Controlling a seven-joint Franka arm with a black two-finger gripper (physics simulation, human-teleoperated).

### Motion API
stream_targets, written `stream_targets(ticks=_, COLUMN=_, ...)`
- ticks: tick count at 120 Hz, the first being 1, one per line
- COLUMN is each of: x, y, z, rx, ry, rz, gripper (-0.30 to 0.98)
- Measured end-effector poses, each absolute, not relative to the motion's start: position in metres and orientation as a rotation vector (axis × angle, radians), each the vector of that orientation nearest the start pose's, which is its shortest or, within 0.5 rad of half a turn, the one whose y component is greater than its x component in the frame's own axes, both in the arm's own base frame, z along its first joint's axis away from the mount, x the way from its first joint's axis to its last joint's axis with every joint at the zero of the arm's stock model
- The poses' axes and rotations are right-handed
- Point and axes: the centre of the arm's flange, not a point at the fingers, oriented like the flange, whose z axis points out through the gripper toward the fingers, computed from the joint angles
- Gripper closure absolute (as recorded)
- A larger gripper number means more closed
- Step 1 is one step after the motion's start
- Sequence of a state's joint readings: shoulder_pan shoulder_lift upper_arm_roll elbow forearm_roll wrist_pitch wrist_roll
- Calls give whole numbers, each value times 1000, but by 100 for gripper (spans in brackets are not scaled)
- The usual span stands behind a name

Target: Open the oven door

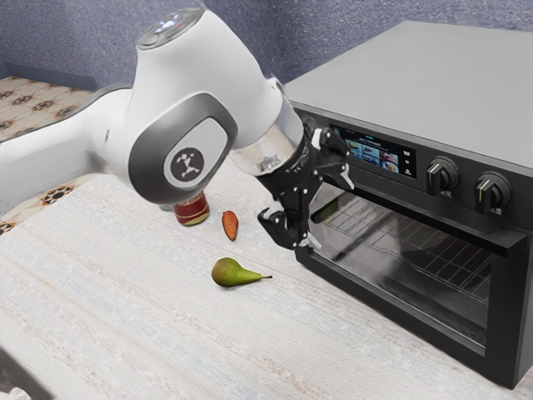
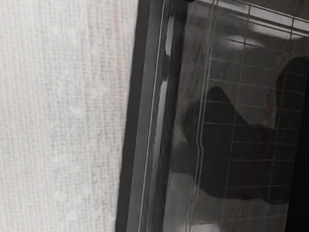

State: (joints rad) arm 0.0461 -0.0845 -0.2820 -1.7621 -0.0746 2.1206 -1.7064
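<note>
Center frame | My gripper [image 1: 331, 210] nears the closed oven door [image 1: 400, 265], fingers apart | I should straddle the handle [image 1: 441, 220] squarely, clamp, ease downward.

I note mottled blue-grey walls [image 1: 62, 33] behind and, at the exterior view's left, a floor [image 1: 42, 98] of cream tiles with brown motifs. I record a pale, faintly streaked, woven-looking tabletop [image 1: 125, 304] under even light.

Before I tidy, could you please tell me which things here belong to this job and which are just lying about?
For the job:
oven
oven door
door handle
open jaws

Lying about:
pear
orange item
red-labelled container
</note>
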Motion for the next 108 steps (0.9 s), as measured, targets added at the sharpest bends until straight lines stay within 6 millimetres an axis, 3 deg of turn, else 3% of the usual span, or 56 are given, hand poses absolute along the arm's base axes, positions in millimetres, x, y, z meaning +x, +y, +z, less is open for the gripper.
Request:
stream_targets(ticks=42, x=558, y=-138, z=621, rx=-2588, ry=-2359, rz=-356, gripper=0)
stream_targets(ticks=54, x=526, y=-133, z=614, rx=-2569, ry=-2359, rz=-388, gripper=0)
stream_targets(ticks=83, x=436, y=-99, z=608, rx=-2460, ry=-2492, rz=-515, gripper=1)
stream_targets(ticks=96, x=375, y=-108, z=622, rx=-2395, ry=-2547, rz=-727, gripper=2)
stream_targets(ticks=104, x=367, y=-111, z=622, rx=-2386, ry=-2570, rz=-748, gripper=1)
stream_targets(ticks=108, x=374, y=-97, z=629, rx=-2359, ry=-2626, rz=-729, gripper=1)
